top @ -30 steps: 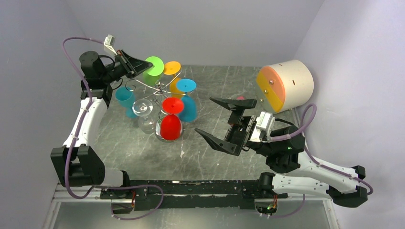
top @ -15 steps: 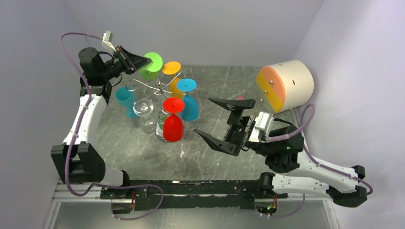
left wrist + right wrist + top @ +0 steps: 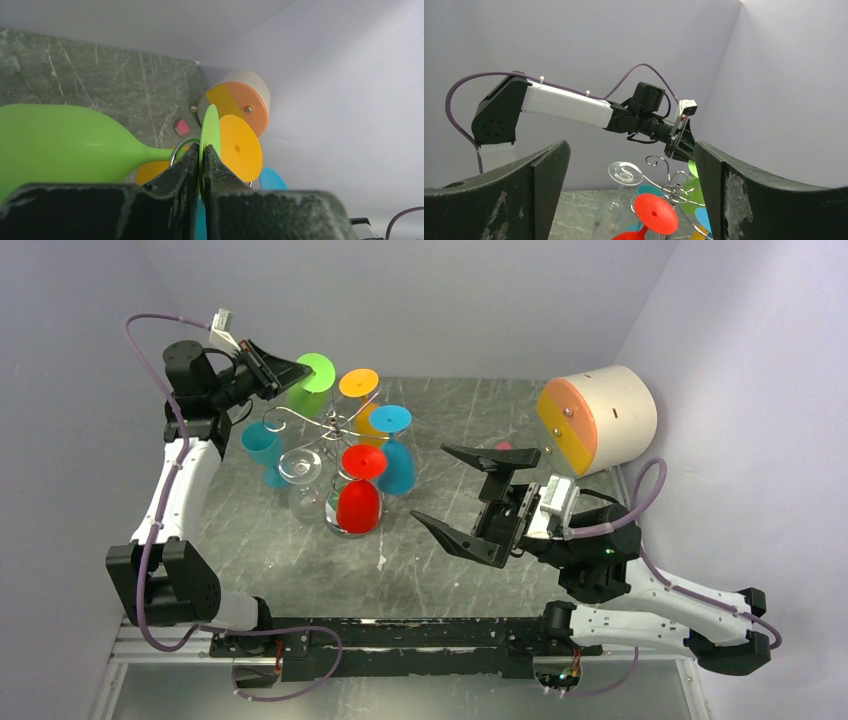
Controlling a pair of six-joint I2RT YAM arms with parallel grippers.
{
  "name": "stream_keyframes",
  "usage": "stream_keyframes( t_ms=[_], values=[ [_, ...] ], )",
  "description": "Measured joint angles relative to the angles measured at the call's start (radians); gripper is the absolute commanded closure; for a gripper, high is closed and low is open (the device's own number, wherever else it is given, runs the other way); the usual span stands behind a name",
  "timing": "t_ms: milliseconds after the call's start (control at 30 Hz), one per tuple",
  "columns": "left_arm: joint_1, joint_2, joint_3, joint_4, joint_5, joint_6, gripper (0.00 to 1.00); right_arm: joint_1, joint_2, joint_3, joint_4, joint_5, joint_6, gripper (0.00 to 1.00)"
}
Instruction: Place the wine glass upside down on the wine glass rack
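The green wine glass hangs stem-up at the back left of the wine glass rack, its foot disc level with the rack's curled wire arms. My left gripper is shut on the edge of that disc. In the left wrist view the jaws pinch the thin green disc, and the green bowl lies to the left beside a wire loop. My right gripper stands wide open and empty to the right of the rack, facing it.
Red, clear, teal, blue and orange glasses hang upside down on the rack. A beige cylinder with an orange and yellow face lies at the back right, with a small pink block near it. Walls close in on both sides.
My left gripper has shifted slightly toward the back and to the left, taking the green glass's foot with it. The right gripper has barely moved and stays open.
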Motion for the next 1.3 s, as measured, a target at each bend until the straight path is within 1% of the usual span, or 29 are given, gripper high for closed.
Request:
stream_keyframes(
  t_ms=[100,300,467,567,733,867,967,1000,1033,1067,1167,1300],
  values=[
    [0.005,-0.002,0.000,-0.018,-0.005,0.007,0.85,0.000,-0.006,0.000,0.000,0.000,0.000,0.00],
    [0.013,-0.008,0.000,-0.039,-0.006,0.022,0.71,0.000,-0.006,0.000,0.000,-0.001,0.000,0.00],
    [0.017,-0.020,0.003,-0.090,-0.010,0.048,0.68,0.000,0.000,0.000,-0.001,-0.001,0.002,0.00],
    [0.018,-0.022,0.019,-0.133,-0.018,0.074,0.64,0.000,0.001,0.000,-0.009,-0.001,0.006,0.00],
    [0.021,-0.061,0.021,-0.212,-0.078,0.130,0.57,0.000,0.000,0.000,-0.013,0.003,0.009,0.00],
    [0.021,-0.111,0.021,-0.268,-0.140,0.167,0.47,0.000,0.001,0.000,-0.045,0.011,0.010,0.00],
    [0.022,-0.155,0.021,-0.300,-0.196,0.187,0.37,0.000,-0.001,-0.004,-0.057,0.019,0.013,0.00],
    [0.022,-0.171,0.021,-0.312,-0.220,0.196,0.28,0.000,-0.003,-0.008,-0.059,0.020,0.015,0.00],
    [0.022,-0.189,0.022,-0.325,-0.254,0.204,0.13,0.000,-0.007,-0.012,-0.061,0.023,0.016,0.00],
    [0.022,-0.200,0.022,-0.333,-0.275,0.212,0.01,0.000,-0.010,-0.015,-0.065,0.025,0.017,0.00],
    [0.022,-0.241,0.022,-0.373,-0.382,0.237,0.01,0.000,-0.019,-0.017,-0.077,0.034,0.020,0.00],
    [0.023,-0.259,0.027,-0.442,-0.518,0.267,0.01,0.000,-0.033,-0.019,-0.090,0.050,0.025,0.00]
  ],
)
